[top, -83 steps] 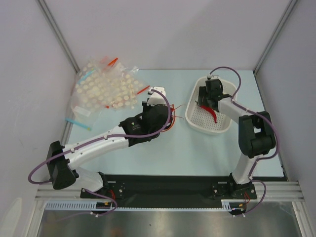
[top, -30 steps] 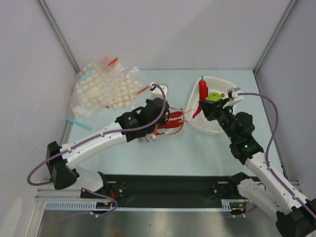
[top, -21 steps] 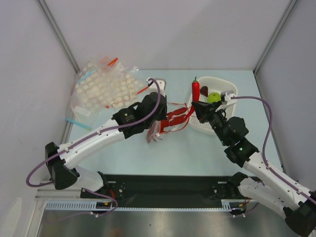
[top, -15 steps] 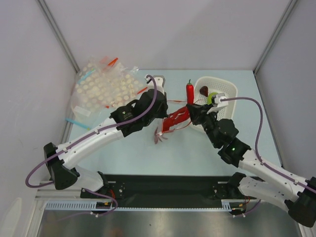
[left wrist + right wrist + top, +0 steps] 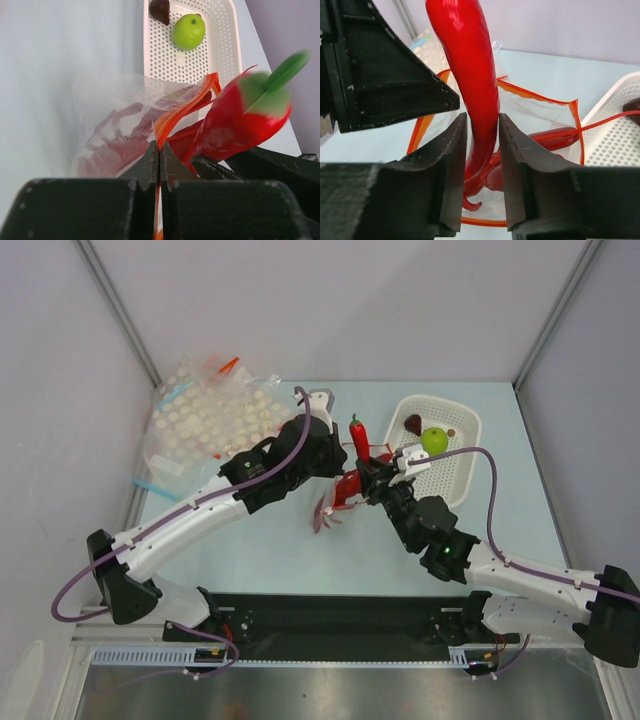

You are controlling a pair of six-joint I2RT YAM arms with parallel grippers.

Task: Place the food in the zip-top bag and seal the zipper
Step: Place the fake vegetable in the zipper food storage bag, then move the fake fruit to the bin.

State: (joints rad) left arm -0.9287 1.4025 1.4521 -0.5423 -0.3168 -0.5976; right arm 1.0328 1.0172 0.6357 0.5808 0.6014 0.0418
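My left gripper (image 5: 338,472) is shut on the red zipper strip (image 5: 175,117) of the clear zip-top bag (image 5: 335,502) and holds its mouth up and open. Glossy red chili peppers lie inside the bag; they also show in the right wrist view (image 5: 555,137). My right gripper (image 5: 372,472) is opening around a red chili pepper with a green stem (image 5: 357,434), upright with its tip in the bag mouth (image 5: 535,115). In the right wrist view the pepper (image 5: 470,60) sits between my fingers (image 5: 447,165).
A white perforated basket (image 5: 470,445) at the right holds a small green fruit (image 5: 434,439) and a dark brown piece (image 5: 412,423). A pile of clear dotted bags with blue and red strips (image 5: 210,420) lies at the back left.
My right gripper has carried the chili pepper out of the basket and leftward to the bag mouth. My left gripper has lifted the bag's mouth and shifted it to the right.
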